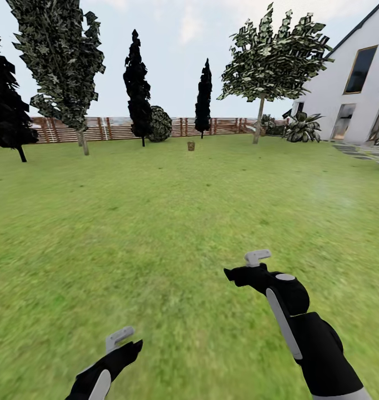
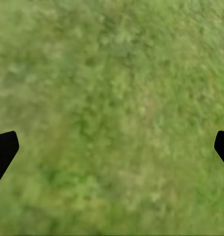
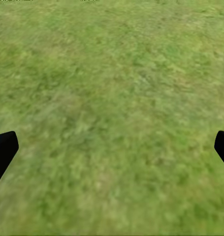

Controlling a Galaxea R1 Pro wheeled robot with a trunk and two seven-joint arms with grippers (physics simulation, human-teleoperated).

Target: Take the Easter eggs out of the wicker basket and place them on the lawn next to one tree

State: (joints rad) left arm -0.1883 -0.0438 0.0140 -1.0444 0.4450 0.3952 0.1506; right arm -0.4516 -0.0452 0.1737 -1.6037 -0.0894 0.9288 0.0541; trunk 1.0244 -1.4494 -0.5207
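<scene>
Both arms reach forward low over the lawn [image 1: 173, 211], the nearest things to the head camera. Left gripper [image 1: 123, 347] hangs just above the grass, with nothing between its fingers; in the left wrist view the two dark fingertips [image 2: 3, 152] sit at opposite edges, spread wide over bare green turf. Right gripper [image 1: 237, 273] is held a little farther out toward the wicker basket, and in the right wrist view its fingertips [image 3: 3, 150] are likewise spread wide with only grass between them.

Far ahead, well apart from both grippers, the wicker basket [image 1: 190, 145] stands on the lawn as a small brown shape just in front of the wooden fence [image 1: 111, 129]. It is too small to tell what it contains. To the right of the basket, near the fence, stands the tree [image 1: 260, 119] with a pale straight trunk and broad canopy. Beyond that tree is a white house [image 1: 356, 94]. Dark cypress trees [image 1: 137, 89] rise behind the basket.
</scene>
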